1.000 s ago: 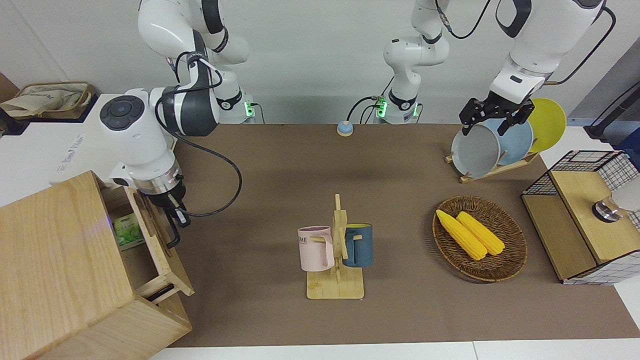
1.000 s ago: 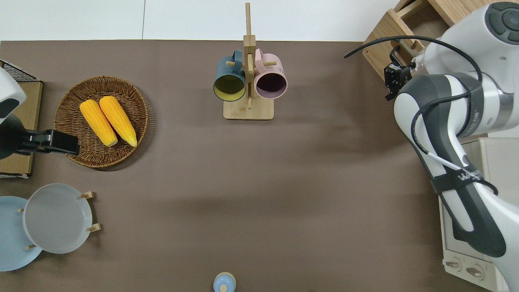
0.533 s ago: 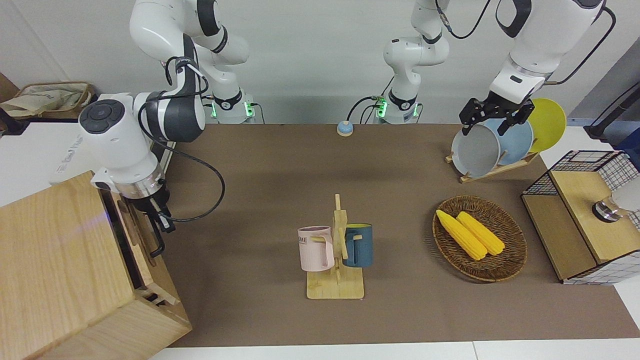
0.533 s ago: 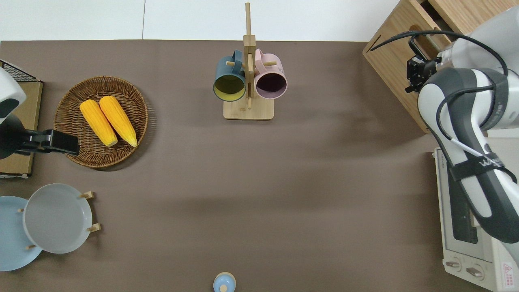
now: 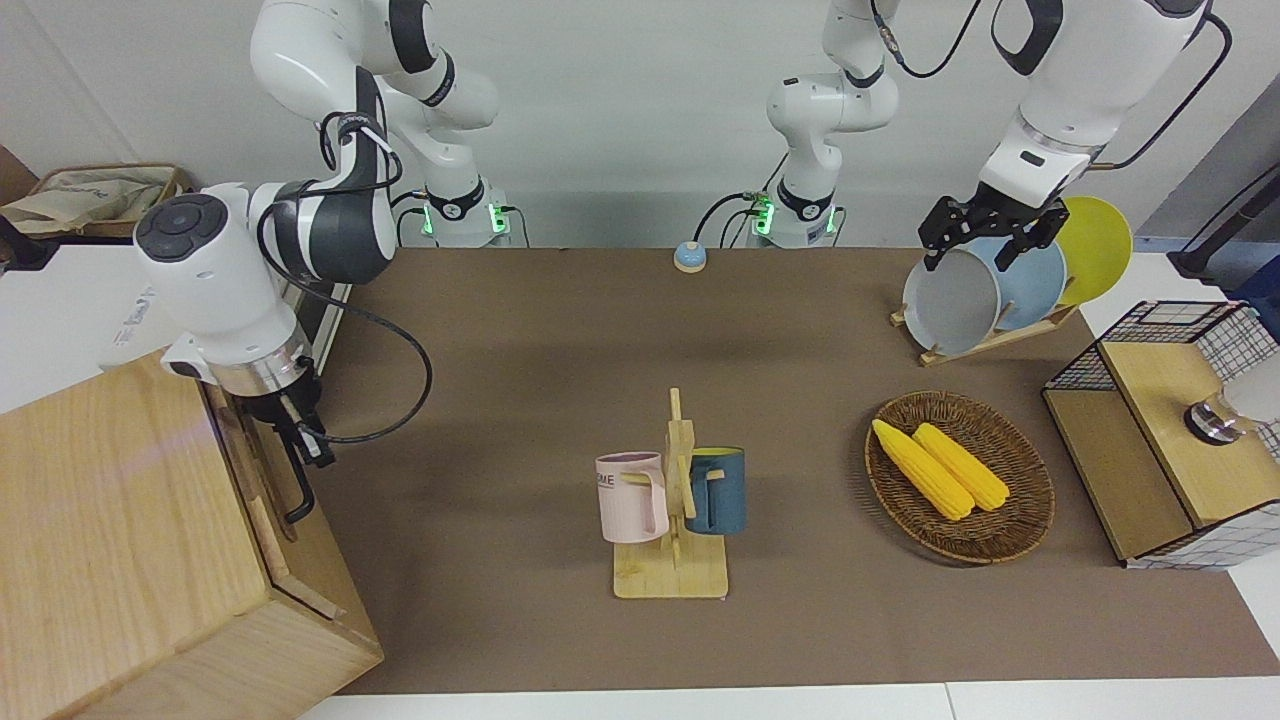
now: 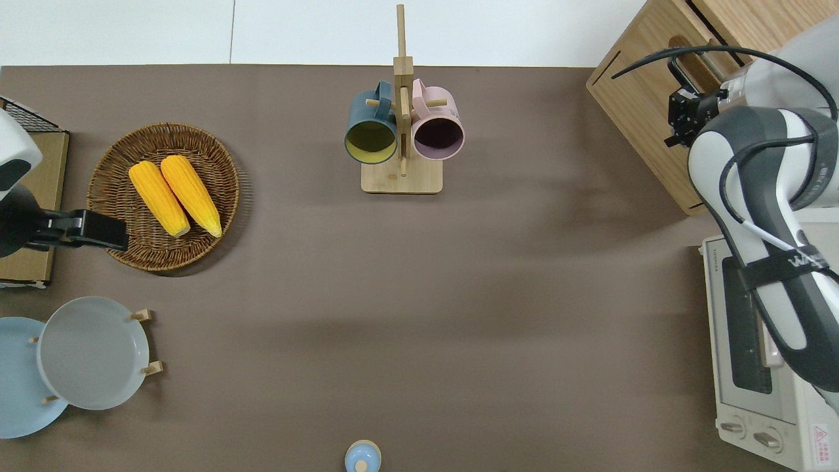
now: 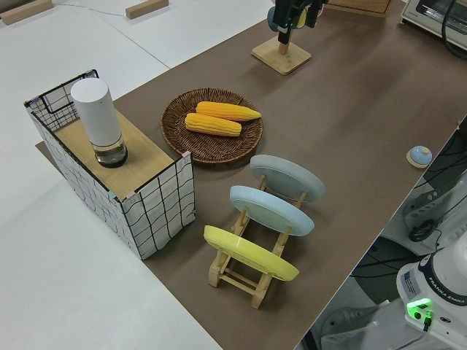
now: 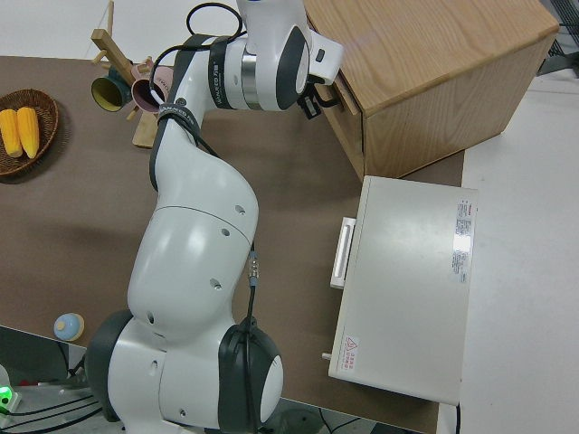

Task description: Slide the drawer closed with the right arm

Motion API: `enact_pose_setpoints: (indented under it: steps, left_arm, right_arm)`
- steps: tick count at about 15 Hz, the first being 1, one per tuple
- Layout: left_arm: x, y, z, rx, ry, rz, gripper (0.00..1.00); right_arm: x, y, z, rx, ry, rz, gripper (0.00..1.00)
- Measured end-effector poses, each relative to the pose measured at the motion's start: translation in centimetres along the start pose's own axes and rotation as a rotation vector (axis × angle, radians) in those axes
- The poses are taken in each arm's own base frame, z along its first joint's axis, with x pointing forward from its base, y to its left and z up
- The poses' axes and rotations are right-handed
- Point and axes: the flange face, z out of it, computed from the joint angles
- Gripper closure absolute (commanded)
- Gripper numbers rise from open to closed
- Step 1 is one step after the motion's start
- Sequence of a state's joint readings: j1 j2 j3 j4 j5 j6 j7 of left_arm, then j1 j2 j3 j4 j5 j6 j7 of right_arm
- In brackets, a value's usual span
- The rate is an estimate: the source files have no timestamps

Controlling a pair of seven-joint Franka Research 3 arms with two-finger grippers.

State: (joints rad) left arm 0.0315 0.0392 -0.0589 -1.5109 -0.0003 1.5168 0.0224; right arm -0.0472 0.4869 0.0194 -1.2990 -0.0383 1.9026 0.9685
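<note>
The drawer (image 5: pixel 262 478) sits pushed in, its front panel flush or nearly flush with the cabinet (image 5: pixel 120 540) face, at the right arm's end of the worktop (image 6: pixel 419 295), near 2 o'clock in the overhead view. The black loop handle (image 5: pixel 297 487) stands out from the panel. The right gripper (image 5: pixel 300 430) is at the upper end of this handle, in contact with it or just beside it; whether its jaws are clenched on the handle or released cannot be told, because the wrist and cable cover them. The right arm (image 6: pixel 760 216) reaches over the toaster oven (image 6: pixel 767 367), which lies nearer to the robots than the cabinet. The left arm (image 5: pixel 1060 90) is parked; its gripper (image 5: pixel 985 232) shows dark jaws spread apart, holding nothing. At the centre of the worktop, toward 12 o'clock in the overhead view, a wooden mug stand (image 6: pixel 401 124) carries a blue mug (image 6: pixel 371 128) and a pink mug (image 6: pixel 438 128). Toward the left arm's end, a wicker basket (image 6: pixel 118 164) holds two corn cobs (image 6: pixel 174 195). A plate rack (image 7: pixel 252 273) with grey, blue and yellow plates stands nearer to the robots than the basket.
</note>
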Motion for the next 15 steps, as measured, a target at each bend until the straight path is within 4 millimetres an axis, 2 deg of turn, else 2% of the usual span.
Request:
enact_pose_setpoints:
  steps: [11,13,15]
  left_arm:
    - [0.0,0.0,0.0,0.000,0.000,0.000,0.00]
    - [0.0,0.0,0.0,0.000,0.000,0.000,0.01]
    - [0.0,0.0,0.0,0.000,0.000,0.000,0.01]
  right_arm:
    - [0.0,0.0,0.0,0.005,-0.005,-0.012,1.000]
    - [-0.6,-0.5,-0.1,0.012,-0.010,-0.035,1.000]
    - [-2.0,-1.5,-0.5,0.027,-0.020,-0.066,1.000]
